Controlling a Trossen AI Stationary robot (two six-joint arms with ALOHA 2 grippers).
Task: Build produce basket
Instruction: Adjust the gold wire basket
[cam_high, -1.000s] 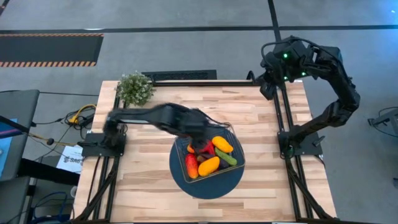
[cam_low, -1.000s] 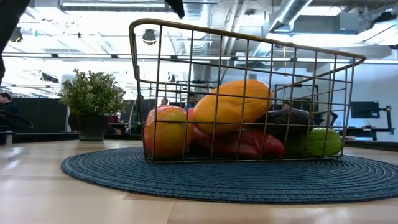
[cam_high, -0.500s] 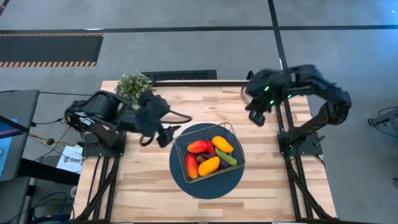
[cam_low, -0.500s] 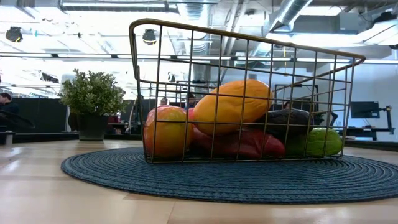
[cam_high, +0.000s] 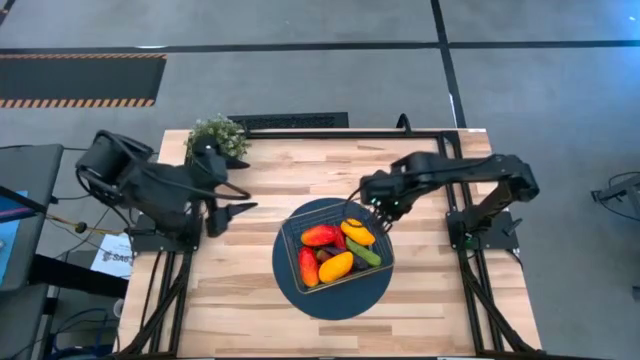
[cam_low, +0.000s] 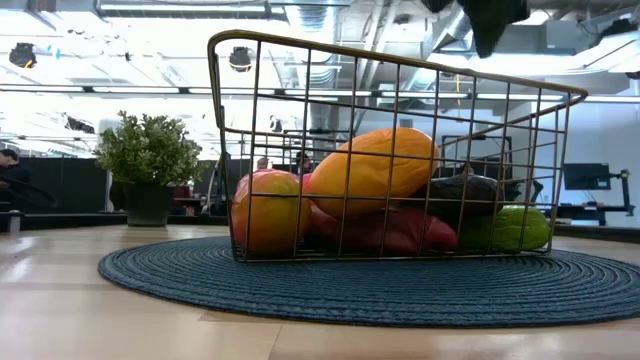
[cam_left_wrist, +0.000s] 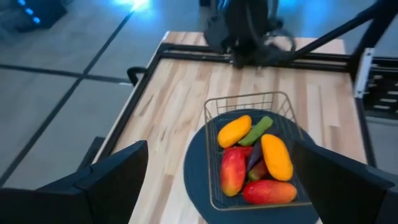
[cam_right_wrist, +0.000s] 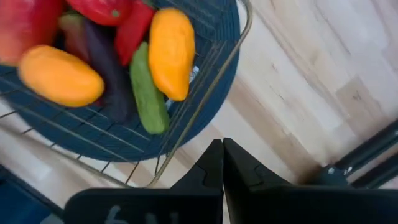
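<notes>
Wood table (cam_high: 250, 290) under round mat (cam_high: 300, 290), potted plant (cam_high: 217, 140) behind.

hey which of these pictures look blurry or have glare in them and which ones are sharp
High view: evenly lit and sharp on the basket and the round mat. Low view: bright ceiling lights behind the basket wires wash out the room, and the right claw is a dark silhouette. Left wrist view: soft all over, blue glare at the top. Right wrist view: produce slightly smeared.

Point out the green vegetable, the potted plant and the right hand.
green vegetable (cam_right_wrist: 148, 93): right wrist view, mid-body.
potted plant (cam_high: 217, 138): high view, centre of foliage.
right hand (cam_right_wrist: 222, 163): right wrist view, between the shut fingertips.
</notes>
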